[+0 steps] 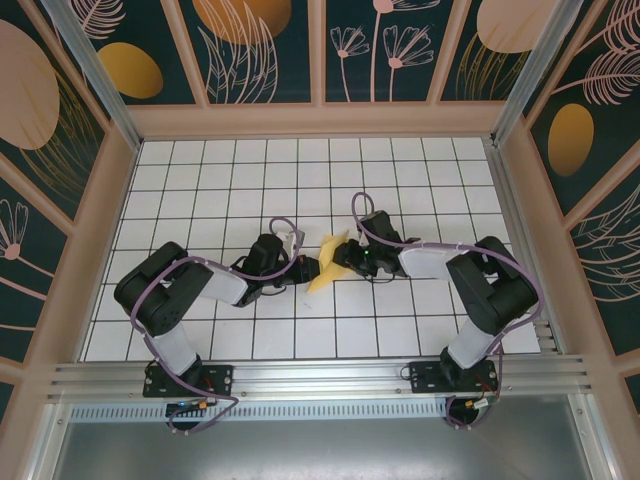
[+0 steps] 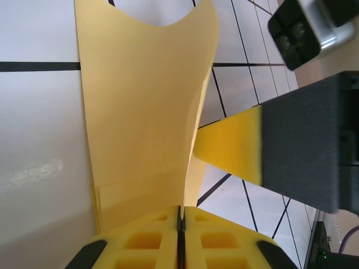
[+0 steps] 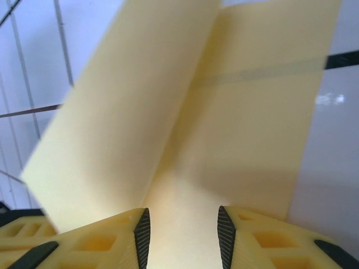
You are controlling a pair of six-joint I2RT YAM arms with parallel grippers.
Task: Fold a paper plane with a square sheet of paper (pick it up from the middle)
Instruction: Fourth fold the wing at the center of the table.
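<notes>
The square sheet of paper (image 1: 327,258) is a creased pale-yellow wedge in the middle of the tiled table, between my two grippers. My left gripper (image 1: 308,268) touches its left side. In the left wrist view that gripper (image 2: 180,217) is shut on the sheet's near edge, and the paper (image 2: 146,101) stands up from the jaws in a curved fold. My right gripper (image 1: 344,262) is at the sheet's right side. In the right wrist view its jaws (image 3: 182,235) stand apart over the folded paper (image 3: 235,123), one flap raised to the left. Both right fingertips hang over the sheet.
The white grid-tiled table (image 1: 250,180) is fenced by wooden walls (image 1: 320,120) at the back and sides. An aluminium rail (image 1: 320,380) runs along the near edge, where both arm bases are bolted. Open tiles lie behind the grippers.
</notes>
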